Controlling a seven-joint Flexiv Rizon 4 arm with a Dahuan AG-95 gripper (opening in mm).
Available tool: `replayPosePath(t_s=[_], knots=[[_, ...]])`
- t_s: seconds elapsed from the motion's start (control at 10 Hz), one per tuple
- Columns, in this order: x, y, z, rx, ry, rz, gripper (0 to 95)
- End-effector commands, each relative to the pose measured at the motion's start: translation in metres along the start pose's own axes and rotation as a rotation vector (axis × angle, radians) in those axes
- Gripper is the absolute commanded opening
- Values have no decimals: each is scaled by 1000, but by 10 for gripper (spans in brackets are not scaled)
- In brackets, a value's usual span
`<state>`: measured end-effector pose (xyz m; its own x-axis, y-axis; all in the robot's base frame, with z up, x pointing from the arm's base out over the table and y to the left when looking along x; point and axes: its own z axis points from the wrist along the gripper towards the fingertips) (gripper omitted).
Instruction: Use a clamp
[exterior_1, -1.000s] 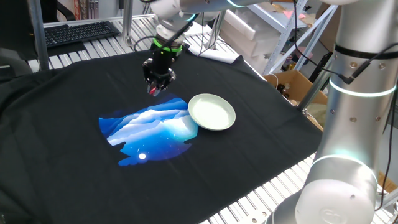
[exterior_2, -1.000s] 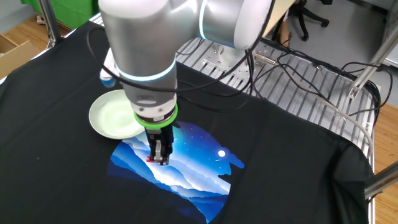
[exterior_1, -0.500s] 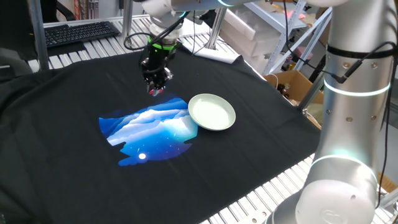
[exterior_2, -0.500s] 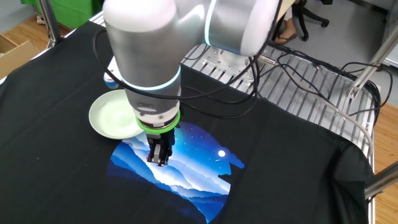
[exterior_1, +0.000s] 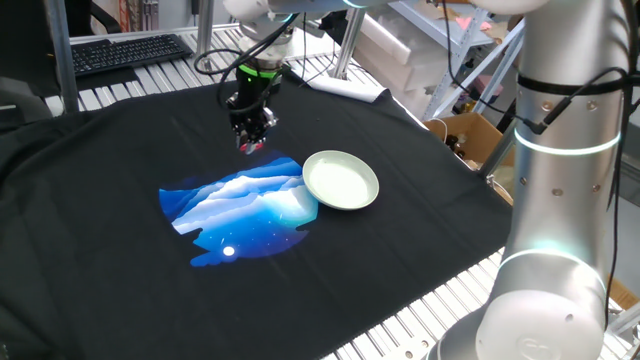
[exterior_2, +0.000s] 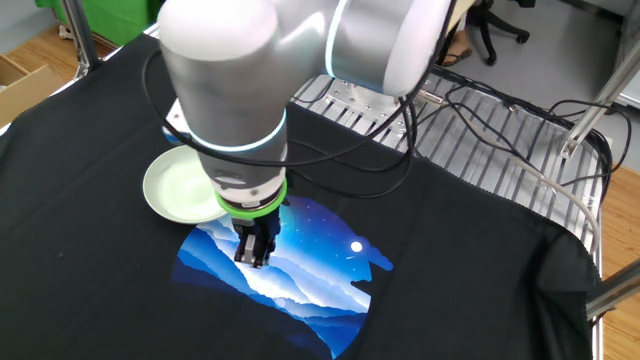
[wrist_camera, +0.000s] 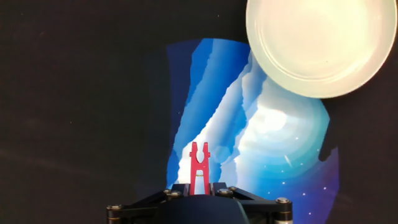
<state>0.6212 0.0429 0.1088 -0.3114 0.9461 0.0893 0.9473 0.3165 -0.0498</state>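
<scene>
Black cloth (exterior_1: 110, 170) covers most of the table, a T-shirt with a blue-and-white mountain print (exterior_1: 240, 210) at frame centre-left in one fixed view. Upper left of that view: a black keyboard (exterior_1: 125, 52) on the metal slats beyond the cloth. Moving right, the gripper (exterior_1: 250, 143) hangs above the cloth just over the upper edge of the print, pointing down. Red clamp (exterior_1: 247, 147) is pinched between the fingers, only a small red speck showing at the tips here. Right of it, pale green plate (exterior_1: 341, 180) sits flat on the cloth, its left rim touching the print's right edge. Far right: the arm's big silver base column (exterior_1: 560, 200) and a cardboard box (exterior_1: 470, 135) behind it.

Other fixed view: plate (exterior_2: 175, 185) at left, partly hidden by the arm's wrist; gripper (exterior_2: 250, 250) at centre over the left part of the print (exterior_2: 300, 260), clamp not clearly visible here. Grey cables (exterior_2: 520, 150) run over the slats at upper right.

Hand view: print (wrist_camera: 249, 149) runs from centre to lower right, plate (wrist_camera: 320, 43) in the upper right corner, overlapping the print's top. Bottom centre, clamp (wrist_camera: 199, 165) stands upright out of the closed-in fingers, its forked red tip pointing up the frame, held above the print. Clamp and plate well apart.
</scene>
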Motion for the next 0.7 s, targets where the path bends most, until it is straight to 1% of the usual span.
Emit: replayPosePath(t_s=[0.1, 0.2, 0.3, 0.5, 0.7], knots=[[0, -2, -1, 20, -24, 10, 0], [-1, -4, 1, 30, -34, 29, 0], [-2, -8, 3, 34, -34, 34, 0], [-13, -24, 4, 31, -27, 19, 0], [-25, -40, 0, 23, -11, 21, 0]])
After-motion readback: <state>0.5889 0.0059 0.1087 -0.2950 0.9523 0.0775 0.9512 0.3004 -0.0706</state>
